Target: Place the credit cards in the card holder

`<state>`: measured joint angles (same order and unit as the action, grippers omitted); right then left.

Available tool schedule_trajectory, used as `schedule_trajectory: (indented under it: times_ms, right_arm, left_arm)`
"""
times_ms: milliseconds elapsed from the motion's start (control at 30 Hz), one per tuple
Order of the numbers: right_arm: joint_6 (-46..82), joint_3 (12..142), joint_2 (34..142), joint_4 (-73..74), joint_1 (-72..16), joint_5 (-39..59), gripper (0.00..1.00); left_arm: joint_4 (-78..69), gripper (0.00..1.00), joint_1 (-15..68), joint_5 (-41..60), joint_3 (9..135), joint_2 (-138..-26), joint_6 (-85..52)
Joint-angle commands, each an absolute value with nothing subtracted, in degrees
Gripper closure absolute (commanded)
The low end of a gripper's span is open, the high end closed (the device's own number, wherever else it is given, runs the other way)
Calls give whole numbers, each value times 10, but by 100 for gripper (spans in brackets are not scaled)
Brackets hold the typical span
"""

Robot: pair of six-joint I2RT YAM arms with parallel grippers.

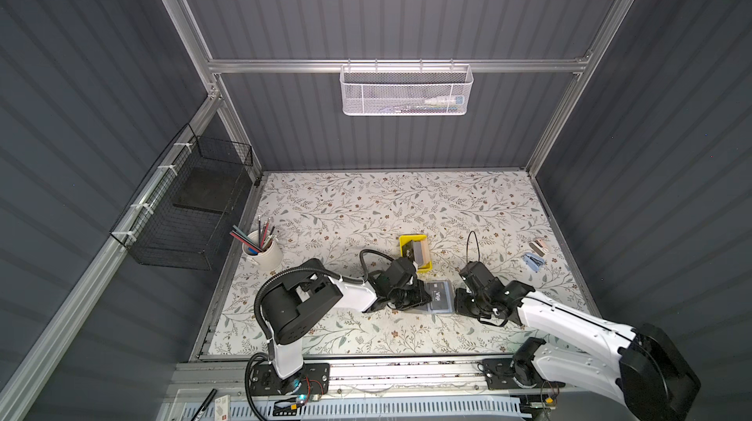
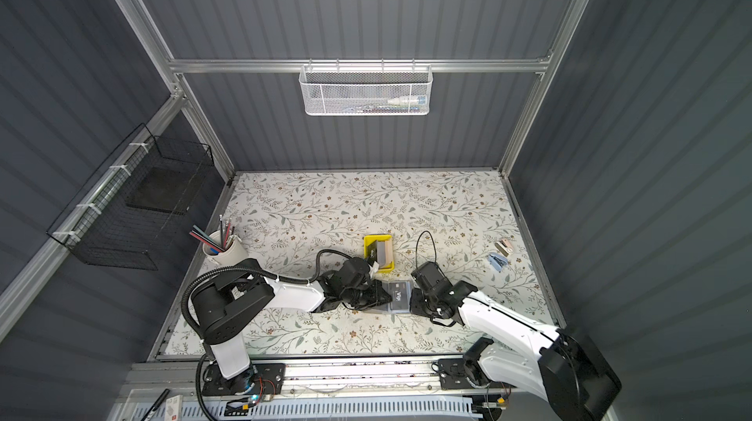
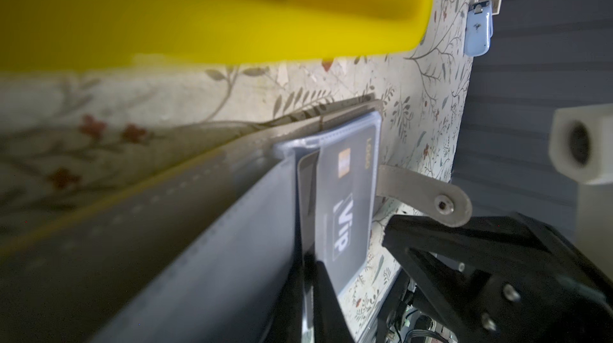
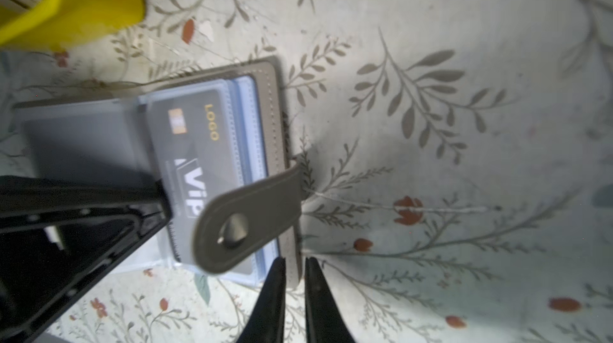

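Done: one black VIP credit card point(image 4: 195, 145) in open grey leather-like card holder point(image 4: 275, 109), table's 6 o'clock | To do: card stack point(image 1: 417, 252) in yellow plastic tray point(image 1: 407, 240), holder's 11 o'clock | left gripper point(image 3: 306, 278) pinching sleeve point(image 3: 232, 242) | right gripper point(image 4: 295, 268) astride holder's edge, grip unclear

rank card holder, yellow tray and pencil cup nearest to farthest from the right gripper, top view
1. card holder: right at the right gripper, on its left.
2. yellow tray: behind the holder, mid-table.
3. pencil cup: far left edge.
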<state>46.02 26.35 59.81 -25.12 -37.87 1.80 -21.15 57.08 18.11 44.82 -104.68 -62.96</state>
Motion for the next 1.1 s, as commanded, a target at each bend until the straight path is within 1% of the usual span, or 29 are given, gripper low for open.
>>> schedule_trajectory:
  times_ms: [0,67,200,300,400,600,633,667,733,867,967,1067]
  right_arm:
    - [467,261,564,-266,-380,25,84]
    - [468,260,547,-258,-375,40,82]
    - [476,246,531,-218,-366,86,75]
    - [483,238,538,-189,-358,110,72]
    - [486,234,552,-178,-355,119,72]
    - [488,229,573,-164,-353,124,70]
    - [488,228,575,-163,-352,124,69]
    - [488,228,577,-163,-352,123,69]
    - [487,225,578,-163,-352,122,69]
    - [488,222,577,-163,-351,120,69]
    - [488,221,577,-162,-352,121,69]
    - [489,220,576,-162,-352,121,69]
  left_arm:
    - [-144,90,576,157,447,-1048,-615]
    - [-144,91,576,156,447,-1049,-615]
    - [-141,91,578,152,446,-1049,-615]
    - [-142,93,579,150,444,-1047,-616]
    - [-137,95,581,147,444,-1046,-615]
    - [-141,94,582,144,440,-1039,-615]
    - [-147,92,582,144,438,-1036,-615]
    - [-155,87,582,145,437,-1033,-615]
    - [-163,84,582,147,435,-1027,-616]
    - [-140,85,583,142,447,-1017,-606]
    - [-122,87,584,137,451,-1015,-602]
    - [-118,87,585,134,454,-1011,-599]
